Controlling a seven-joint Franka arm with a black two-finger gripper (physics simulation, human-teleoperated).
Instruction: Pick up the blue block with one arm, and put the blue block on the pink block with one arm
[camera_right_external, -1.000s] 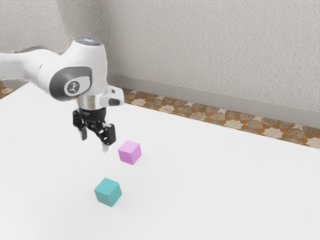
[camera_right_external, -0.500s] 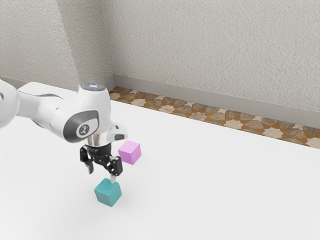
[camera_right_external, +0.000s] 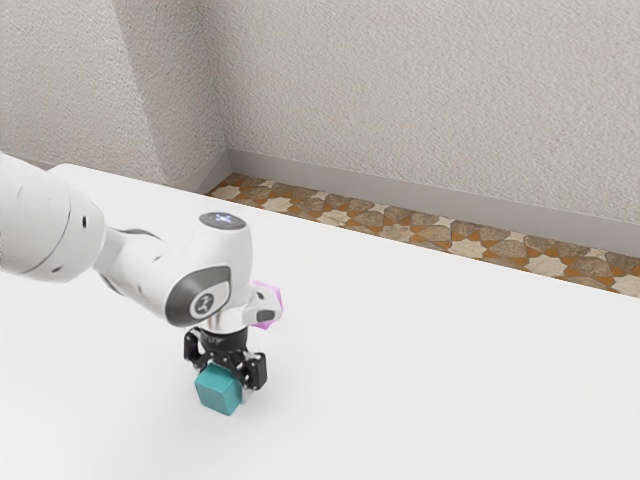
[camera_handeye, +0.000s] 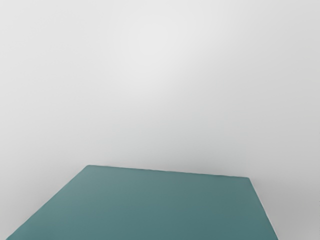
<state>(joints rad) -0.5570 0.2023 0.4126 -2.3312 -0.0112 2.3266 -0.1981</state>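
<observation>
The blue-green block (camera_right_external: 218, 393) rests on the white table (camera_right_external: 420, 350), low in the exterior view. My gripper (camera_right_external: 224, 371) has come down over it, open, with one black finger on each side of the block's top and a small gap showing. In the wrist view the block's top face (camera_handeye: 145, 205) lies large just under my hand. The pink block (camera_right_external: 270, 304) sits on the table just behind my hand, which hides most of it; one corner shows.
The white table reaches far toward the exterior view's right. Behind its far edge are a patterned floor strip (camera_right_external: 450, 232) and a grey textured wall (camera_right_external: 420, 100). My arm's white links (camera_right_external: 110, 255) come in from the left.
My arm has swung from beside the pink block to above the blue-green block, then dropped until the open fingers straddle it. The pink block stays where it was; the blue-green block has turned and shifted slightly.
</observation>
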